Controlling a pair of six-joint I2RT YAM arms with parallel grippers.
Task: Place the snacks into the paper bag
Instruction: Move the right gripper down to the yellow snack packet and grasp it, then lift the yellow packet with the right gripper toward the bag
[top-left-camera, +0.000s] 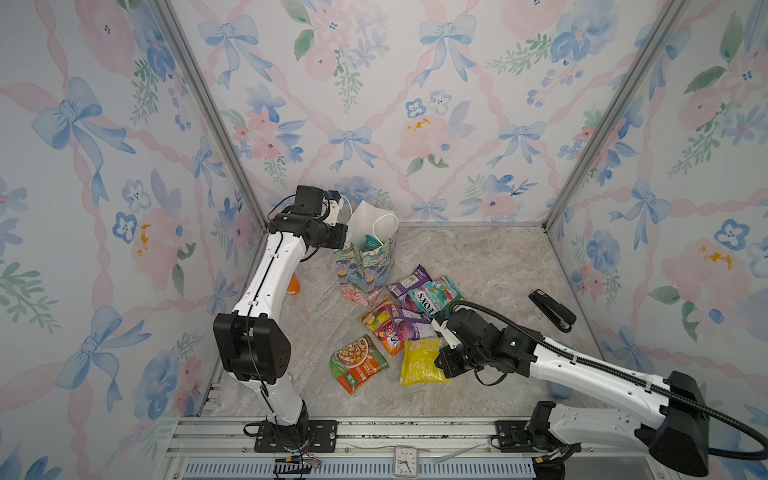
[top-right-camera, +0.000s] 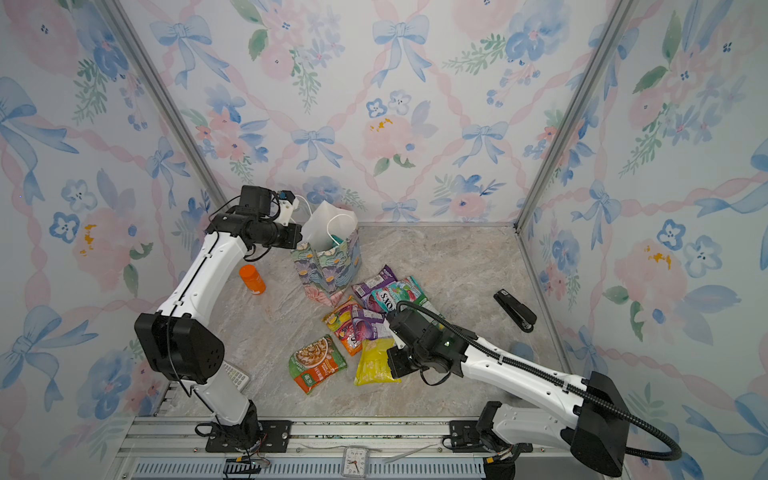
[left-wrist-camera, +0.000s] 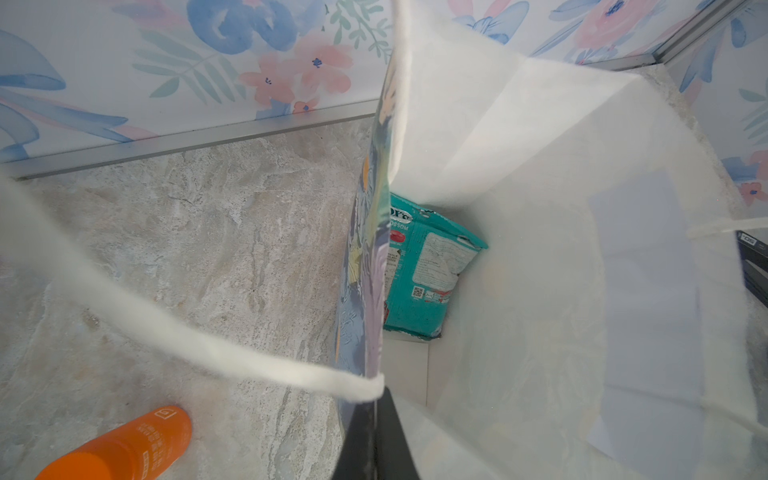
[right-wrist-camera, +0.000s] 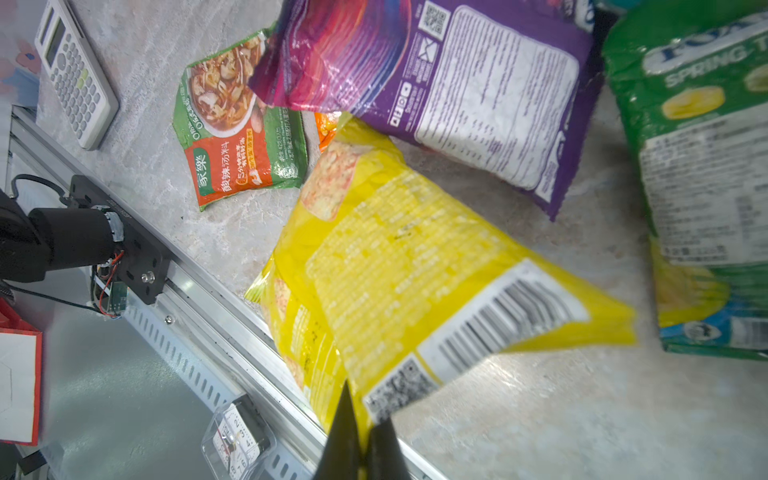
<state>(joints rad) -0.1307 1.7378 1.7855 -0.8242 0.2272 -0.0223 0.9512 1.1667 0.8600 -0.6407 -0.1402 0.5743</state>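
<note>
Right wrist view: the right gripper (right-wrist-camera: 365, 432) has its two black fingers pressed together on the edge of the yellow packet (right-wrist-camera: 415, 266), close to the barcode, near the front edge of the counter (right-wrist-camera: 540, 415). Beside it the green packet (right-wrist-camera: 698, 137) reads "SPRING T", and the noodle packet (right-wrist-camera: 239, 137) carries Chinese writing, "家樂". The left gripper (left-wrist-camera: 378, 419) is clamped on the rim of the paper bag (left-wrist-camera: 540, 187), which stands upright near the back edge, toward the back left corner. Inside it lies a teal packet (left-wrist-camera: 428, 266) with letters ending in "SSOM".
</note>
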